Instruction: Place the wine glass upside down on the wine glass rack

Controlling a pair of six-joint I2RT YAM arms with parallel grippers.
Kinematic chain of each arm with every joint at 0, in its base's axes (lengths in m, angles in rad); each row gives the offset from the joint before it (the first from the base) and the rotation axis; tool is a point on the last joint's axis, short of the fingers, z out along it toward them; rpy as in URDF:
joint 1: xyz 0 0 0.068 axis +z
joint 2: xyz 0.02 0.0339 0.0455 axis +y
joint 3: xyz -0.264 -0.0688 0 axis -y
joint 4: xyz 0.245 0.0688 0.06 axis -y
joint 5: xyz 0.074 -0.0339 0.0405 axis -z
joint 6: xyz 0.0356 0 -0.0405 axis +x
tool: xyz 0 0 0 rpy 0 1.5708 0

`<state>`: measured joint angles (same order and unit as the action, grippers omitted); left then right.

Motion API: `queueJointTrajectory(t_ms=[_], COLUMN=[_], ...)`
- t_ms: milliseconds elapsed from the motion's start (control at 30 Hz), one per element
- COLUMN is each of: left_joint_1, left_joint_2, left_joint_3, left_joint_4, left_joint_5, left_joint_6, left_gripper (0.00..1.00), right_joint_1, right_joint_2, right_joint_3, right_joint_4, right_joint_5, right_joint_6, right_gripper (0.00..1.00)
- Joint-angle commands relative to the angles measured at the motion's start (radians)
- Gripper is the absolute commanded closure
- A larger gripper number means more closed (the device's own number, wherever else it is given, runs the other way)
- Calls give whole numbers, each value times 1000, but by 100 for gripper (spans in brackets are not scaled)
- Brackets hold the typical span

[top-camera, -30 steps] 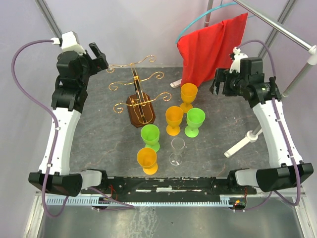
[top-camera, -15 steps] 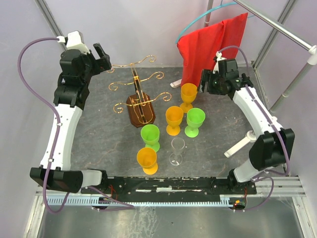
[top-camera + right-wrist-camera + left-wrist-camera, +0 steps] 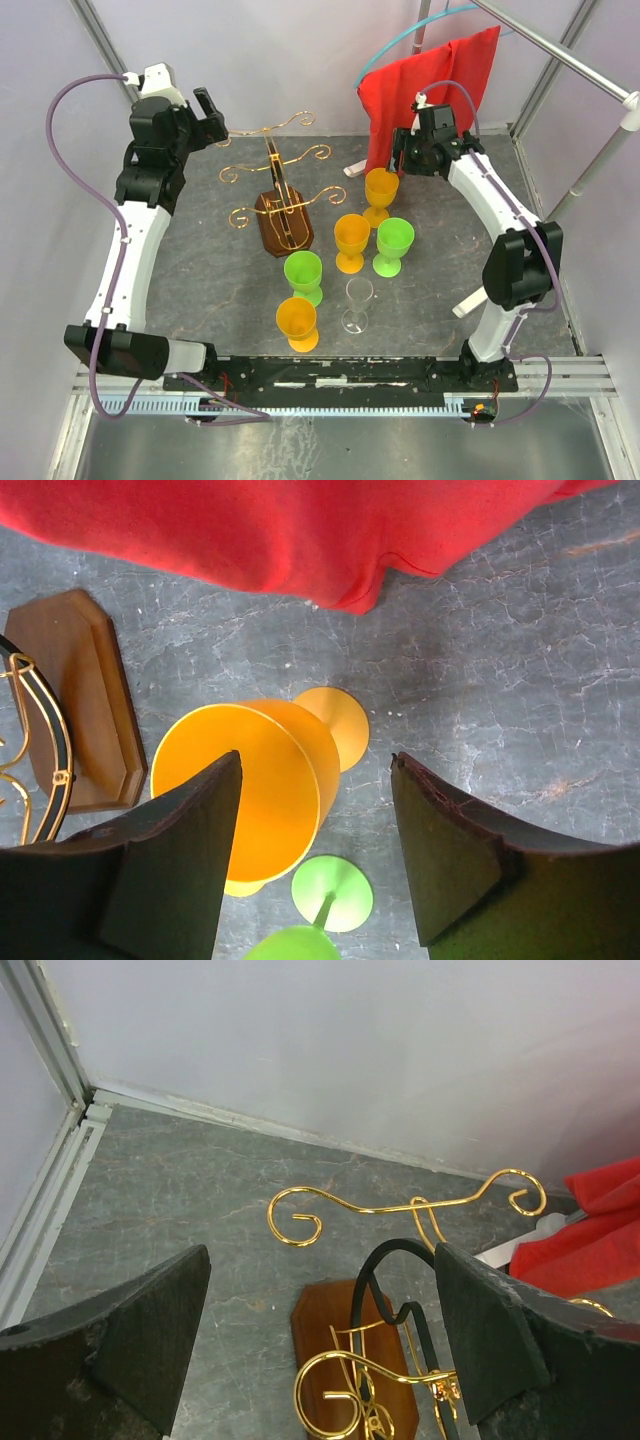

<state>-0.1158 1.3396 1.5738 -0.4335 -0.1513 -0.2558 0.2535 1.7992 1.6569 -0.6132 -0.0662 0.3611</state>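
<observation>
The wine glass rack (image 3: 283, 214) has a dark brown wooden base and gold wire arms with curls; it stands at the back left. It also shows in the left wrist view (image 3: 346, 1355) and at the edge of the right wrist view (image 3: 72, 692). A clear wine glass (image 3: 357, 303) stands upright near the front. Orange and green goblets stand around it. My left gripper (image 3: 211, 114) is open and empty, above and to the left of the rack. My right gripper (image 3: 403, 157) is open and empty, just above the back orange goblet (image 3: 380, 194), which shows between its fingers (image 3: 255, 785).
A red cloth (image 3: 430, 95) hangs at the back right and fills the top of the right wrist view (image 3: 300, 530). Another orange goblet (image 3: 351, 241), two green ones (image 3: 394, 245) (image 3: 303, 275) and a front orange one (image 3: 297, 323) stand upright. A white rod (image 3: 490, 287) lies at the right.
My right arm has swung from the right side in toward the back middle, ending over the back orange goblet. My left gripper has shifted slightly back and right.
</observation>
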Motion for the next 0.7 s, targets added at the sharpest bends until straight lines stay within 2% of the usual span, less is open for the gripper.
queueJointTrajectory(t_ms=[0, 233, 400, 433, 533, 667], left_joint_1=[-4, -5, -5, -5, -5, -6], left_joint_2=[18, 66, 88, 91, 102, 139], left_joint_3=[38, 67, 99, 105, 146, 259], left_joint_4=[37, 38, 18, 15, -3, -74], left_joint_5=[-23, -58, -59, -56, -44, -19], left_joint_6=[18, -2, -18, -20, -38, -163], left_gripper=[1, 1, 1, 1, 1, 1], right_joint_1=[13, 18, 18, 18, 18, 21], right_joint_2=[40, 92, 64, 52, 13, -55], right_joint_3=[61, 84, 93, 97, 131, 244], right_joint_4=[-41, -101, -125, -130, -171, -270], right_joint_5=[29, 32, 63, 69, 92, 147], right_joint_6=[-38, -80, -107, -111, -129, -175], right_gripper=[33, 53, 95, 99, 99, 99])
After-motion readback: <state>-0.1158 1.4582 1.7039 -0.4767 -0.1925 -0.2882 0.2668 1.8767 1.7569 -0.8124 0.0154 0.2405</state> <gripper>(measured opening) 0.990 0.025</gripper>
